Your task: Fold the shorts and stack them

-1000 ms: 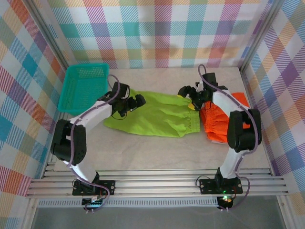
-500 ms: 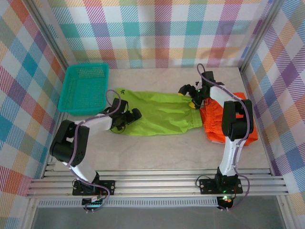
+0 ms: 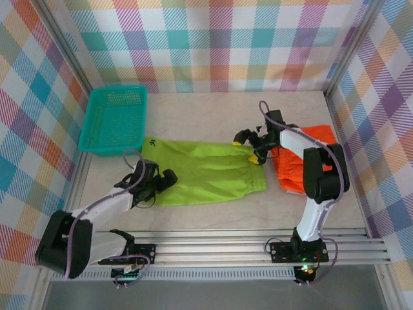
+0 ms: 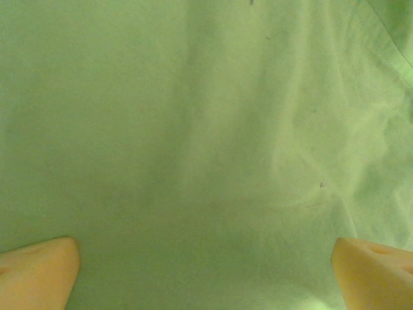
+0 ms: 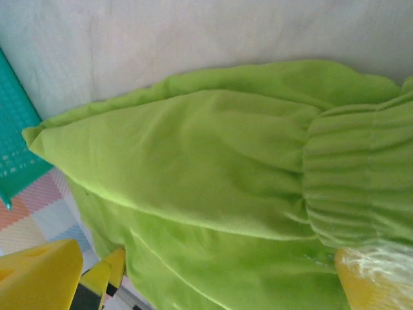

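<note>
Task stage: judged early; one pair is part folded and no stack is built.
Green shorts [image 3: 206,171]: lie flat across the middle of the bench [image 3: 206,110], waistband to the right. In the right wrist view one leg lies over the other, so the lengthwise fold looks done.
Orange shorts [image 3: 292,175]: lie bunched at the right of the bench, just beside the green waistband and partly under the right arm. Fold state cannot be told.
Left to do: judged to be the cross fold on the green pair, folding of the rest, then stacking.
Left end effector [image 4: 206,271]: open, fingers wide apart, low over the green cloth at its near left edge [image 3: 160,183]. Nothing is pinched.
Right end effector [image 3: 247,147]: open, fingers spread at the far end of the waistband. No cloth is gripped.
Basket [image 3: 115,119]: teal mesh, at the far left of the bench, right beside the left end of the green pair. No contents can be seen in it.
</note>
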Robot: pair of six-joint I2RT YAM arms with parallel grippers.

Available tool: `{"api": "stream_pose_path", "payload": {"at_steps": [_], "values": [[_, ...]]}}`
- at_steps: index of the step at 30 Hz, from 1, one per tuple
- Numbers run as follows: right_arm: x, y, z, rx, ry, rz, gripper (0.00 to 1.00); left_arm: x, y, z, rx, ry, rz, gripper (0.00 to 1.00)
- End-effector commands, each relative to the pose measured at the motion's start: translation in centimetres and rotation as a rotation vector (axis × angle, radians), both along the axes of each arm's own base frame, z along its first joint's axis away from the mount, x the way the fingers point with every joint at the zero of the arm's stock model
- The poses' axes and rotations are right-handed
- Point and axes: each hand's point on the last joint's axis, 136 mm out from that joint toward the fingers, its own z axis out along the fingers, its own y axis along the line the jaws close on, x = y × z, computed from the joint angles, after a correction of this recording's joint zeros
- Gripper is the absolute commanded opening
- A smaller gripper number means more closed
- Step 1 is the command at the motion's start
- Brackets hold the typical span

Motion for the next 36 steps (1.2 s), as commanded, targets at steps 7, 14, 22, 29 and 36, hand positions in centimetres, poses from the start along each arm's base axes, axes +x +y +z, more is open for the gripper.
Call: {"api": "stream_pose_path", "payload": {"at_steps": [7, 14, 22, 29, 36], "values": [[0.1, 1.7, 7.9, 0.089, -0.172, 0.015, 1.0, 1.2, -2.2, 8.8, -0.133, -0.119, -0.06, 1.0], [1.5, 2.3, 5.8, 0.064, -0.127, 0.021, 1.0, 3.5, -4.1, 7.0, -0.18, -0.1, -0.07, 1.0], [4.4, 1.4, 1.4, 0.0, -0.088, 0.01, 0.99, 1.2, -2.8, -0.8, -0.084, 0.036, -0.025, 1.0], [5.6, 0.1, -2.2, -0.028, -0.004, -0.051, 0.99, -2.0, -1.1, -3.6, -0.066, 0.085, 0.03, 1.0], [6.0, 1.0, 0.1, 0.031, -0.064, -0.025, 0.99, -2.5, -0.5, -1.6, -0.083, 0.024, 0.055, 1.0]]}}
